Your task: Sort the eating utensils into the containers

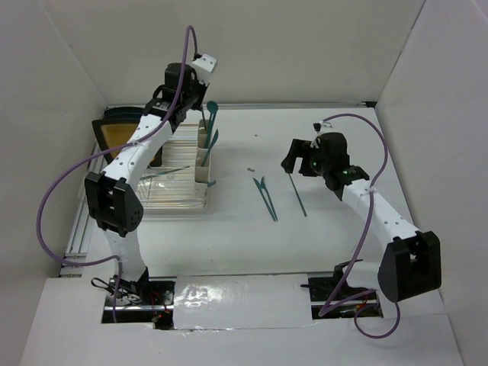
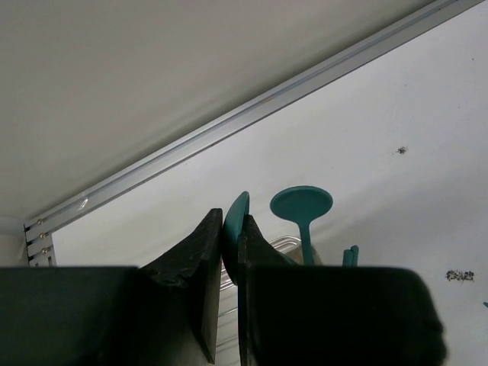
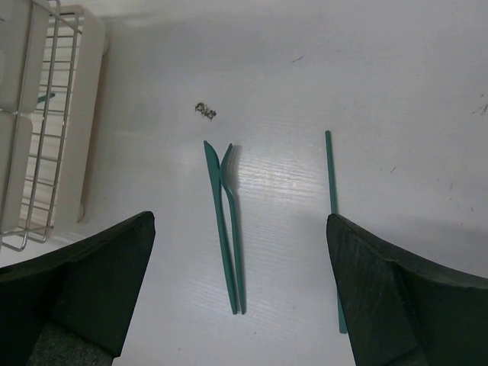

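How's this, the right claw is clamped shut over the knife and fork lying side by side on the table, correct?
Not quite: the right claw is open, its fingers wide apart, as the right wrist view shows. It is over the knife and fork lying side by side on the table.

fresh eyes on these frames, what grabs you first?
The left claw, reaching to the far cream cups beside the dish rack, is shut on a teal utensil, with a teal spoon standing upright just beyond. Then the open right claw hangs over a knife and fork lying side by side on the white table.
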Motion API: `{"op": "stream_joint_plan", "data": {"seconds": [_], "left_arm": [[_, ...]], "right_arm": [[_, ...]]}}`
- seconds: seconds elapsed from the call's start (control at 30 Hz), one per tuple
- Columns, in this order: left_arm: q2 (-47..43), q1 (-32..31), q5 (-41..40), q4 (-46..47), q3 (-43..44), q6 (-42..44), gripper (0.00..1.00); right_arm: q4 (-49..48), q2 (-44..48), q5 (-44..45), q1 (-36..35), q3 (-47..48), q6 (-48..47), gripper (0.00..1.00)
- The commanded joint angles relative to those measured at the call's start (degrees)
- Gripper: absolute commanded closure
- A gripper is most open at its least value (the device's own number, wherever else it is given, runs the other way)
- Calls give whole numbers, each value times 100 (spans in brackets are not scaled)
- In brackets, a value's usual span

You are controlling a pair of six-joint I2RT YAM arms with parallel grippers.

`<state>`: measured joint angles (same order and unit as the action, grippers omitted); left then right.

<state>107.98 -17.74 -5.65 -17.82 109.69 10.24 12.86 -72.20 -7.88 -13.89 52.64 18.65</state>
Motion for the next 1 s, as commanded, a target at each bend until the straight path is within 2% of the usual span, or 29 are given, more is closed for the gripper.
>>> {"op": "stream_joint_plan", "data": {"seconds": [0.0,0.2,0.4,0.43,0.5,0.53,0.6,0.63,0.7,0.8,0.9,0.97], "left_arm": [[100,-133,-165,464,-35,268,100],[223,-204,11,253,-35,75,94],[205,-221,-6,69,26,66,77],[153,-204,-6,51,26,48,64],[83,-204,-6,25,26,31,52],[56,-204,-6,-10,26,-48,34],[38,-204,-120,-98,96,-136,20],[21,-204,-173,-151,140,-258,9],[38,-204,-313,-405,386,-391,4],[-49,-213,-323,-844,729,-855,2],[-416,-90,-130,-1195,817,-1505,0],[-663,84,326,-1346,774,-1814,0]], "right_arm": [[-381,-118,-196,88,-61,-73,0],[-565,-224,-705,123,-175,24,0],[-495,-206,-829,123,-175,-11,0],[-495,-180,-829,123,-175,-37,0],[-495,-128,-881,115,-228,-11,0],[-495,-92,-882,106,-298,-11,0],[-495,-83,-882,97,-298,-2,0],[-495,-75,-882,54,-298,-11,0],[-495,-154,-882,-78,-298,-37,0],[-425,-495,-681,-332,-298,-72,3],[-425,-654,-479,-491,-369,-55,5],[-425,-724,-373,-571,-474,-29,7]]}}
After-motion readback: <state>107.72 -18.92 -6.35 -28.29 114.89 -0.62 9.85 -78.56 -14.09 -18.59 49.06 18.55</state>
